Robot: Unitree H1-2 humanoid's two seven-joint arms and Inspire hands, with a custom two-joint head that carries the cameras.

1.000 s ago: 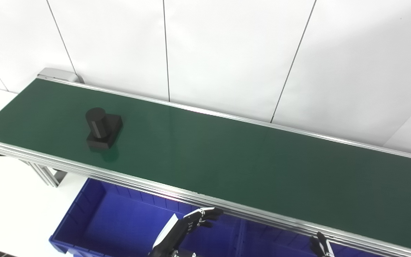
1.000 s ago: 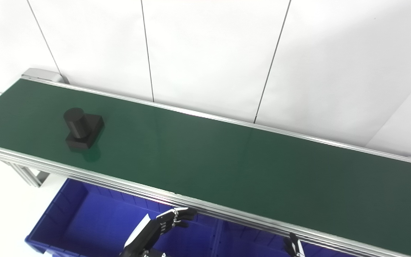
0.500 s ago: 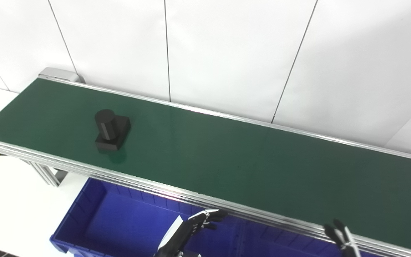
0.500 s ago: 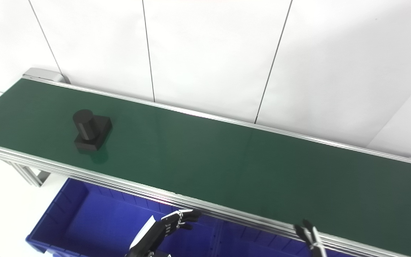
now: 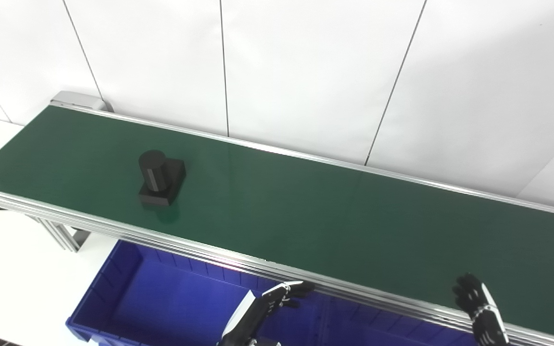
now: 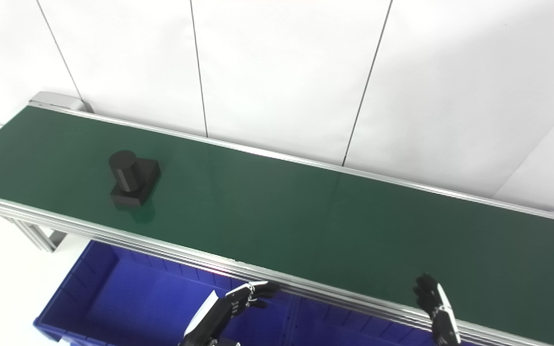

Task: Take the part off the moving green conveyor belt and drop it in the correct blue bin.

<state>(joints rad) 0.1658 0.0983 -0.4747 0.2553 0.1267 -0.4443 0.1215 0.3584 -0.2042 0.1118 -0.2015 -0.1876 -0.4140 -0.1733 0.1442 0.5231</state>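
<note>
Left eye view: black part [image 5: 160,178] upright on green conveyor belt [image 5: 306,211], toward left end, well apart from both hands. Square base with stubby cylinder on top; judged rigid, matte, moderately light, not fragile. Best taken around the cylinder from above, or across the base's flat sides. Left hand [image 5: 267,307] over blue bin [image 5: 113,288], fingers loosely apart, holding nothing. Right hand [image 5: 479,310] at belt's near rail, fingers spread, empty.
</note>
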